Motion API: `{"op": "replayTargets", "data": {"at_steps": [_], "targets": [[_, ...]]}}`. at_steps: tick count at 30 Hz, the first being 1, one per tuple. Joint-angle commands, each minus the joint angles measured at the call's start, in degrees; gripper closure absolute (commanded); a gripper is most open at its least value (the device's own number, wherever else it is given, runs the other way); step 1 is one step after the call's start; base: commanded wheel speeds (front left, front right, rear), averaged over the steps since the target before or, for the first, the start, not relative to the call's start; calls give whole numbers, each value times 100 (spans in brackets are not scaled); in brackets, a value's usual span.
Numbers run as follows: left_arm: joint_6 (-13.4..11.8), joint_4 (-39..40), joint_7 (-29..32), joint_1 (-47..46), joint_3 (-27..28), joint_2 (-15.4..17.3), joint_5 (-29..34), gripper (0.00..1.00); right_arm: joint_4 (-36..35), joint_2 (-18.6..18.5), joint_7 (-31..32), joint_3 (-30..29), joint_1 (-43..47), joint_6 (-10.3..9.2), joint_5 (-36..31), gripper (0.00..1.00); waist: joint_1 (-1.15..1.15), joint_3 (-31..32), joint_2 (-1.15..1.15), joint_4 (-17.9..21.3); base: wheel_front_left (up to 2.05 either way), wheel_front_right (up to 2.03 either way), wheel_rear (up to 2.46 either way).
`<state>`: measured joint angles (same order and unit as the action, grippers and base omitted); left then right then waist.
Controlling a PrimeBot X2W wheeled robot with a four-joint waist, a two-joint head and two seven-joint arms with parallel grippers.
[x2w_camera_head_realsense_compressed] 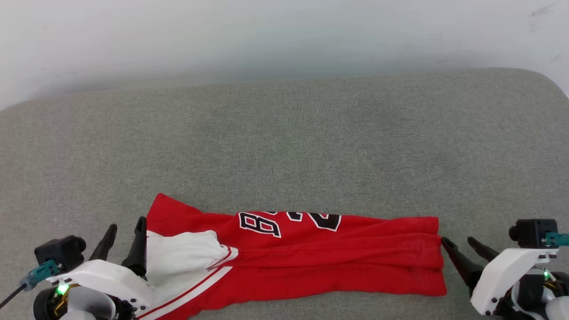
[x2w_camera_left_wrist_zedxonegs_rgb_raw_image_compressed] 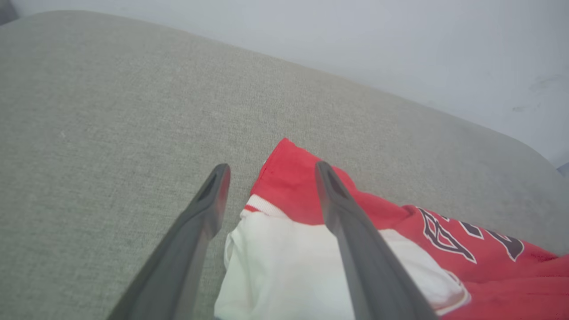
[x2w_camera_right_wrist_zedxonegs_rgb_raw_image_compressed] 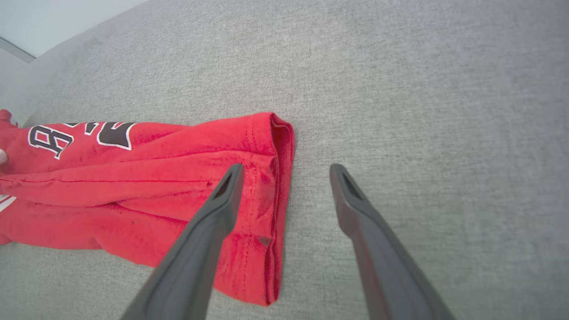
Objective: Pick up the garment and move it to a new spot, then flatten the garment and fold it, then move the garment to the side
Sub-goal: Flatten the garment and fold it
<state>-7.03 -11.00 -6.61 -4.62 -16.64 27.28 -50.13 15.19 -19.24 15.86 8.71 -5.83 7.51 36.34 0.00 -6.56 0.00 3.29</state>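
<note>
The red garment (x2w_camera_head_realsense_compressed: pixel 311 262) lies folded lengthwise, white sleeve up.

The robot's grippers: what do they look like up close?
The left gripper and right gripper each have two long, dark grey fingers tapering to slotted tips. Each sits on a glossy white shell carrying a boxy black camera, a teal plug and a small green light. A black cable leaves the left plug.
</note>
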Motion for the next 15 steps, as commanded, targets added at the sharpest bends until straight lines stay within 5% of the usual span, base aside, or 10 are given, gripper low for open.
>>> {"op": "replayTargets", "data": {"at_steps": [1, 15], "targets": [[-21, 52, -98, -83, -2, 14, 63, 0, -62, -48, 75, -59, 71, -4, 4, 0, 0, 29, 0, 14, 0, 0, 0], [-527, 1016, -838, -473, -418, -359, 1728, 0, -744, 202, 2577, -1148, 24, -4, -375, 0, 0, -163, 0, -501, 0, 0, 0]]}}
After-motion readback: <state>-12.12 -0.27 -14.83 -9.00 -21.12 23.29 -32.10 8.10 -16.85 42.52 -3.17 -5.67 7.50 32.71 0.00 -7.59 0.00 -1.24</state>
